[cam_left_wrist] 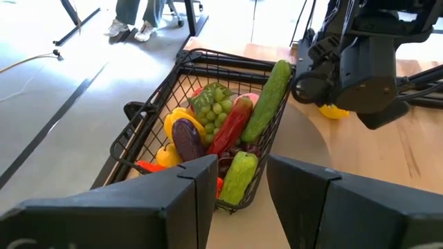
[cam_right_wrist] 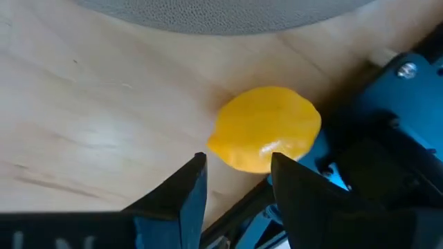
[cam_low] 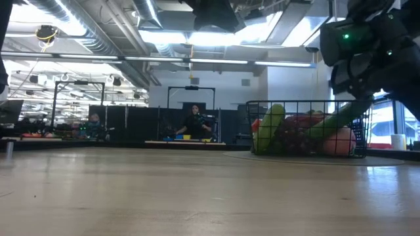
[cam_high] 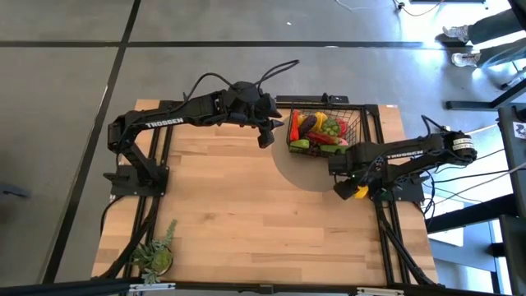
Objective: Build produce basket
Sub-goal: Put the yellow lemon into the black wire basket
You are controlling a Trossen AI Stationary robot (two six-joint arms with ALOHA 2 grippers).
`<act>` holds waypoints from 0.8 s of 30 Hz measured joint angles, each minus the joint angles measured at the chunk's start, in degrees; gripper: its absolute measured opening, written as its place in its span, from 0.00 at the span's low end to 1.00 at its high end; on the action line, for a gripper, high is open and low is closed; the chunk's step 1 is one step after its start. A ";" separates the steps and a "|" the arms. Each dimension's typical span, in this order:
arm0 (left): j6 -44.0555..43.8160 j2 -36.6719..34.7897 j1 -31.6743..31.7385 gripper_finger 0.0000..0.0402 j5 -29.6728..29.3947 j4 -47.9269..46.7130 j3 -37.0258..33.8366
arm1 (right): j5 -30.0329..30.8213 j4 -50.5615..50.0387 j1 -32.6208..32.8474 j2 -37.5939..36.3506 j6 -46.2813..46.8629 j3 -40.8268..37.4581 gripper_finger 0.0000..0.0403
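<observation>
The black wire basket (cam_high: 322,130) sits at the far right of the wooden table (cam_high: 238,205), on a grey round mat (cam_high: 300,171). It is packed with produce: a long cucumber (cam_left_wrist: 267,100) leaning along its right wall, a red pepper (cam_left_wrist: 228,127), green grapes (cam_left_wrist: 213,112), a purple eggplant (cam_left_wrist: 187,139), a yellow pepper (cam_left_wrist: 178,119) and a pale green piece (cam_left_wrist: 239,176) at the near corner.

One piece lies outside — a yellow lemon (cam_right_wrist: 266,128) on the bare wood near the table's right edge, just nearer than the basket and off the mat. The right gripper (cam_high: 348,191) is low over it, fingers (cam_right_wrist: 181,192) spread, with a gap between them; the lemon lies just past the fingertips, and they do not pinch it. Right beside the lemon is the dark and blue base hardware (cam_right_wrist: 387,131) of the arm mount, crowding that side.

The left gripper (cam_high: 265,134) hangs above the table just left of the basket, its fingers (cam_left_wrist: 201,187) apart and holding nothing. From its wrist view the right arm's body (cam_left_wrist: 360,62) stands beyond the basket, partly hiding the lemon.

A potted plant (cam_high: 156,255) stands at the near left corner, well apart. In the low view, a person (cam_low: 195,121) sits in the room behind — far from the table.
</observation>
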 joint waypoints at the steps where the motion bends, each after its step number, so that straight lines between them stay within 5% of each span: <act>1: 0.01 0.00 0.00 0.29 0.00 0.00 -0.02 | 0.02 0.59 0.00 0.02 -0.18 -0.41 0.38; 7: 0.05 0.00 0.00 0.29 0.00 -0.21 -0.02 | -0.51 4.25 0.39 0.21 -11.71 -2.86 0.38; 24: 0.13 0.00 0.00 0.29 0.00 -0.42 -0.02 | -1.48 15.24 0.39 5.21 -16.76 -2.98 0.38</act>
